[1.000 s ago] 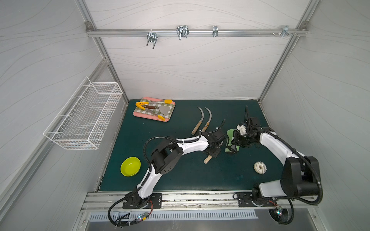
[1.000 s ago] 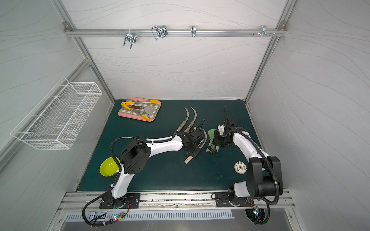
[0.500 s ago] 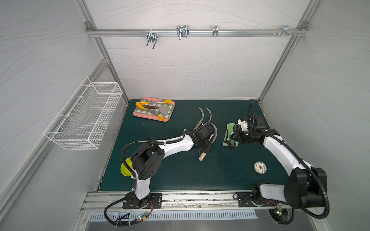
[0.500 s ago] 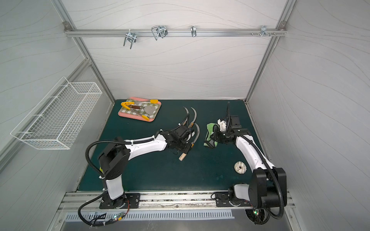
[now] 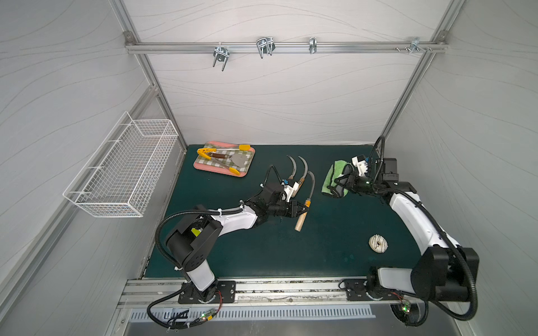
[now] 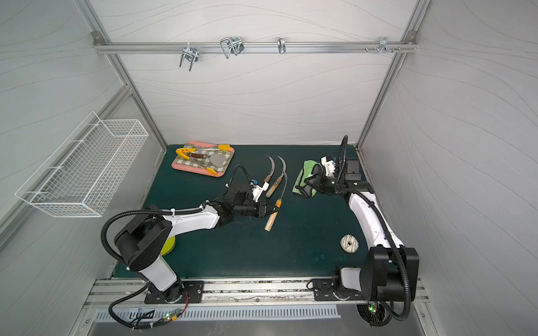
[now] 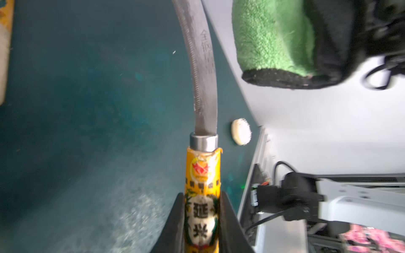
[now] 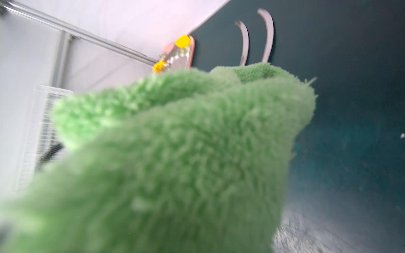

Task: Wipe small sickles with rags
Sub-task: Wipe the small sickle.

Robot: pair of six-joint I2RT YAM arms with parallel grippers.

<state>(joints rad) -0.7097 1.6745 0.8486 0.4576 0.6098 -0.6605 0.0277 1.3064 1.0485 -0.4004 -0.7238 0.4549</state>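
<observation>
My left gripper (image 5: 302, 208) (image 6: 275, 208) (image 7: 201, 219) is shut on the orange-labelled handle of one small sickle (image 5: 311, 186) (image 6: 283, 183) (image 7: 205, 65). Its curved grey blade points toward the back wall. Two more small sickles (image 5: 292, 167) (image 6: 283, 170) (image 8: 244, 41) lie side by side on the mat, just behind the left wrist. The light-green rag (image 5: 333, 176) (image 6: 302, 176) (image 7: 274, 39) (image 8: 175, 153) hangs bunched, and my right gripper (image 5: 340, 186) (image 6: 311, 183) is shut on it. The rag sits right of the held blade and apart from it. It hides the right jaws in the right wrist view.
A pink tray (image 5: 198, 166) with yellow-tipped tongs and a spatula sits at the back left. A white doughnut (image 5: 378, 243) (image 6: 349, 243) lies at the front right. A yellow-green bowl (image 6: 168, 245) sits behind the left arm. A wire basket (image 5: 122, 171) hangs on the left wall.
The left gripper carried its sickle leftward, away from the rag, and its elbow swung left. The right gripper drew the rag toward the back wall, so blade and rag have parted.
</observation>
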